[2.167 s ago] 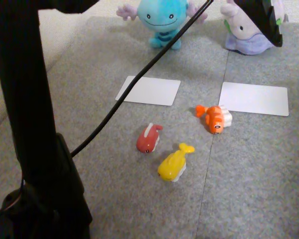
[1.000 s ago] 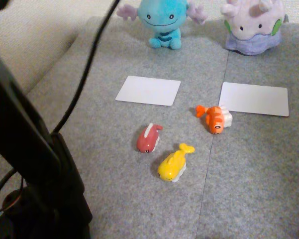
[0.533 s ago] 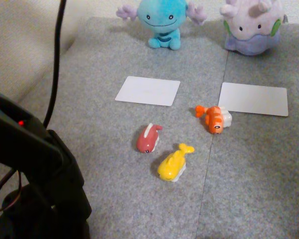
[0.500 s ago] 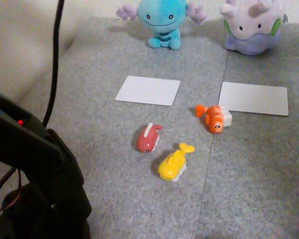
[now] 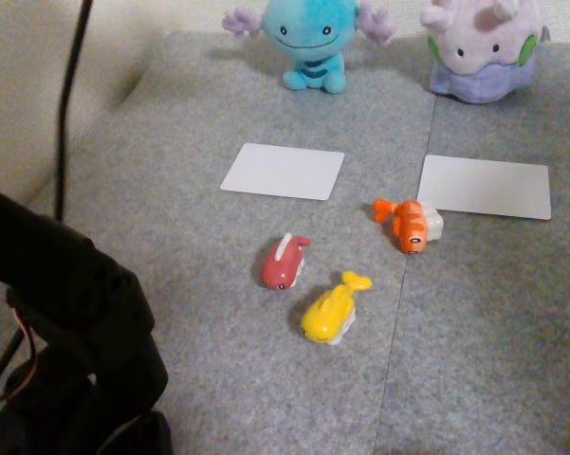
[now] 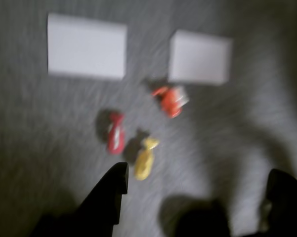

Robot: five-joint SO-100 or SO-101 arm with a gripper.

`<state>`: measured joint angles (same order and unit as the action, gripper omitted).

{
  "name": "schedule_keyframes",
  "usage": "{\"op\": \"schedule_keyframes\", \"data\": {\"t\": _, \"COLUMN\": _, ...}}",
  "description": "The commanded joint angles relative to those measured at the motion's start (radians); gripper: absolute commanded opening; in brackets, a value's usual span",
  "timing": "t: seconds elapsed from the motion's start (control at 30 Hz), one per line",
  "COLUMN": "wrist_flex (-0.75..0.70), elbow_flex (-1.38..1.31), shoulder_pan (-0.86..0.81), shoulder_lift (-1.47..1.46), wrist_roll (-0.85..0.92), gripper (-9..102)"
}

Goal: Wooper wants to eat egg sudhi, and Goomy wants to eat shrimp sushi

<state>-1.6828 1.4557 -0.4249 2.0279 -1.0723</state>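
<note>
In the fixed view, Wooper sits at the back centre and Goomy at the back right of the grey mat. The yellow egg sudhi lies near the mat's middle, and the orange striped shrimp sushi lies by the right white card. The blurred wrist view shows the egg sudhi and the shrimp sushi below me. My gripper hangs high above the mat, open, with nothing between its fingers. The egg sudhi is just ahead of the left finger.
A red-and-white toy lies left of the egg sudhi. Two white cards lie flat in front of the plushes. The black arm and its cable take up the lower left of the fixed view.
The arm has folded down and left out of the upper part of the fixed view, and its cable has swung left. Toys and plushes have not moved.
</note>
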Motion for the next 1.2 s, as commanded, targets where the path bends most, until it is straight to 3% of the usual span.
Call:
{"op": "schedule_keyframes", "data": {"t": 0.0, "wrist_flex": -0.015, "elbow_flex": 0.153, "shoulder_pan": -0.005, "shoulder_lift": 0.025, "wrist_roll": 0.037, "gripper": 33}}
{"op": "schedule_keyframes", "data": {"t": 0.43, "wrist_flex": 0.015, "elbow_flex": 0.489, "shoulder_pan": -0.295, "shoulder_lift": 0.008, "wrist_roll": 0.319, "gripper": 33}}
{"op": "schedule_keyframes", "data": {"t": 1.0, "wrist_flex": 0.477, "elbow_flex": 0.891, "shoulder_pan": -0.324, "shoulder_lift": 0.006, "wrist_roll": 0.348, "gripper": 32}}
{"op": "schedule_keyframes", "data": {"t": 1.17, "wrist_flex": 0.534, "elbow_flex": 0.934, "shoulder_pan": -0.322, "shoulder_lift": 0.006, "wrist_roll": 0.327, "gripper": 23}}
